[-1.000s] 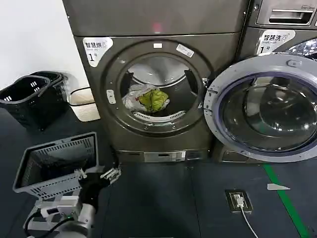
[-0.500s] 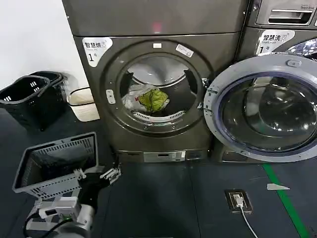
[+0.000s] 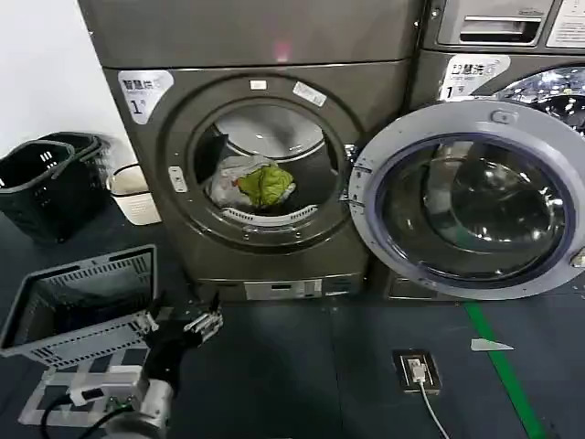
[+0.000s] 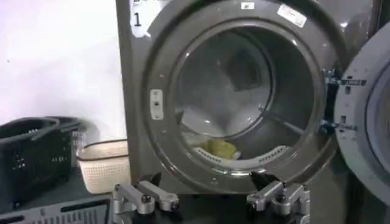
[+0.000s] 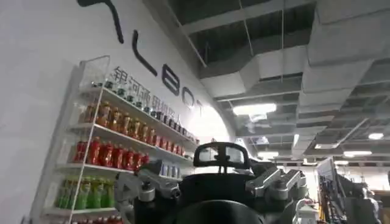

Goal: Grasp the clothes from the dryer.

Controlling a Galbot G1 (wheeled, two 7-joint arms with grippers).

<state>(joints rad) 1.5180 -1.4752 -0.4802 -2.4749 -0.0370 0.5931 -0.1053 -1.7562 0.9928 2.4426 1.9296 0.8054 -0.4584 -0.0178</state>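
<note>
The dryer (image 3: 274,46) is a bronze-grey front-loader marked 1, with its silver-rimmed glass door (image 3: 466,197) swung open to the right. The clothes (image 3: 260,183), a small yellow-green and pale bundle, lie at the bottom of the drum (image 4: 220,148). My left gripper (image 3: 196,325) hangs low in front of the machine, well short of the porthole, open with nothing between its fingers (image 4: 210,204). My right gripper (image 5: 213,182) points up towards a ceiling and a drinks shelf, open, away from the dryer.
A grey slatted basket (image 3: 78,306) stands on the dark floor just left of my left arm. Black baskets (image 3: 41,178) and a cream bin (image 3: 132,194) sit by the wall. A second machine (image 3: 512,37) stands behind the open door. A floor socket (image 3: 416,370) and green line (image 3: 498,366) lie right.
In the head view the dryer, door and baskets have slid left and look no nearer. The left gripper stays low and open. The clothes have not moved.
</note>
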